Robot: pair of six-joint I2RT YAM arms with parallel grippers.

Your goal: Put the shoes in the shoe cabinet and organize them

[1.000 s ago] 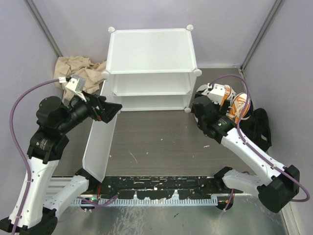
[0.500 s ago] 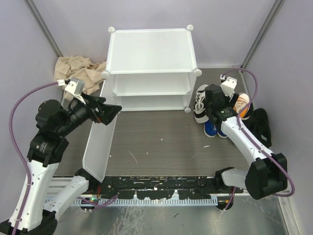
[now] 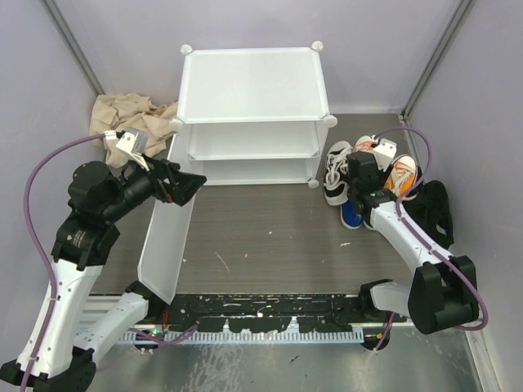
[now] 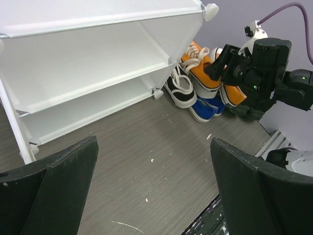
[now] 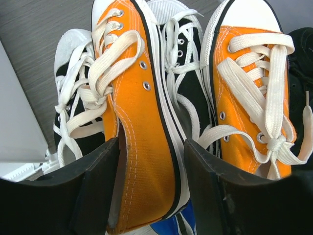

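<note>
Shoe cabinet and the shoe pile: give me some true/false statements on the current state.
1. No shoe shows on the shelves of the shoe cabinet. True.
2. The cabinet's door is closed. False: it stands swung open on the left side.
3. The shoes sit in a cluster right of the cabinet. True.
4. The right gripper has its fingers either side of a blue shoe. False: they flank an orange shoe with white laces.
5. The left gripper holds a shoe. False: it is open with nothing between its fingers.
</note>
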